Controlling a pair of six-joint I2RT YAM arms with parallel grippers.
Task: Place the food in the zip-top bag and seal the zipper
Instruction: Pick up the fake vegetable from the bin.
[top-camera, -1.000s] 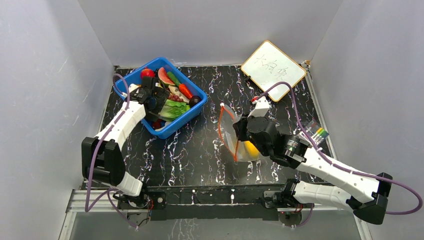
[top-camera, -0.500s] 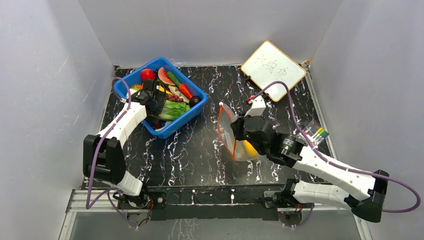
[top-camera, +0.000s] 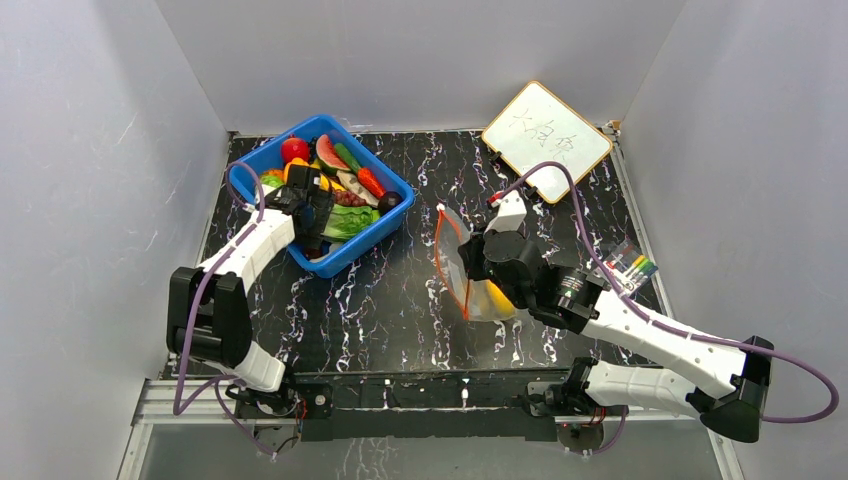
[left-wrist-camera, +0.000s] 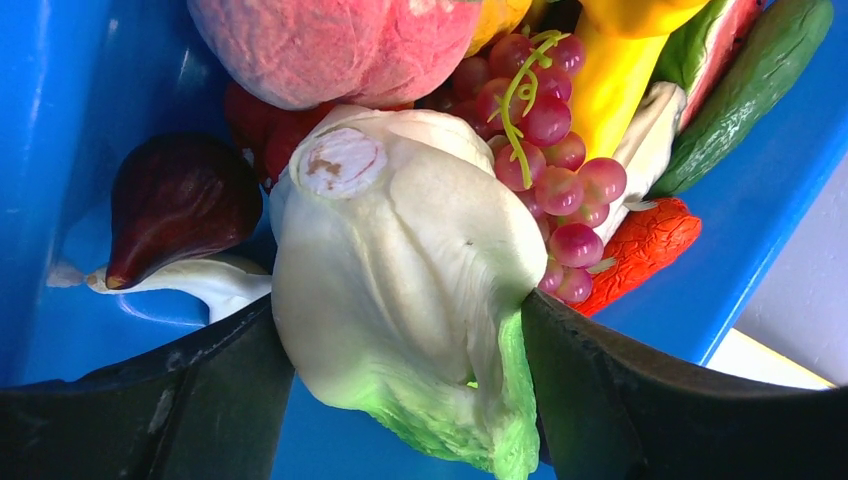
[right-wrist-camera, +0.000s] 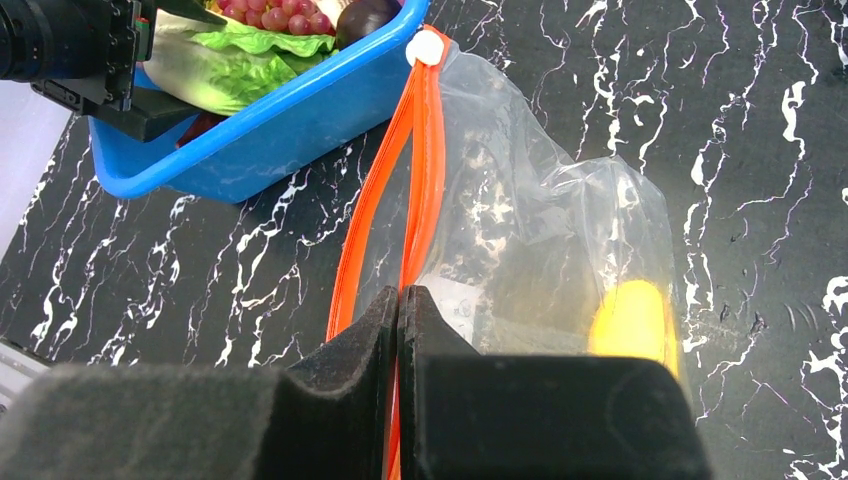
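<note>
My left gripper (top-camera: 322, 222) is inside the blue bin (top-camera: 362, 250), closing around the green and white lettuce (left-wrist-camera: 410, 290), which also shows from above (top-camera: 348, 220). The other food in the bin includes red grapes (left-wrist-camera: 555, 150), a dark fig (left-wrist-camera: 175, 200), a peach (left-wrist-camera: 330, 40) and a carrot (left-wrist-camera: 640, 245). My right gripper (right-wrist-camera: 399, 300) is shut on one lip of the orange zipper (right-wrist-camera: 418, 170) and holds the clear zip-top bag (top-camera: 470, 270) upright, its mouth facing the bin. A yellow food piece (right-wrist-camera: 632, 320) lies inside the bag.
A whiteboard (top-camera: 545, 127) lies at the back right. A pack of markers (top-camera: 632, 265) lies at the right edge. Grey walls close in three sides. The bin's rim (right-wrist-camera: 300, 110) stands close to the bag's slider end (right-wrist-camera: 426, 47).
My left gripper has moved down within the bin and is closing around the lettuce. My right arm has shifted slightly left with the bag.
</note>
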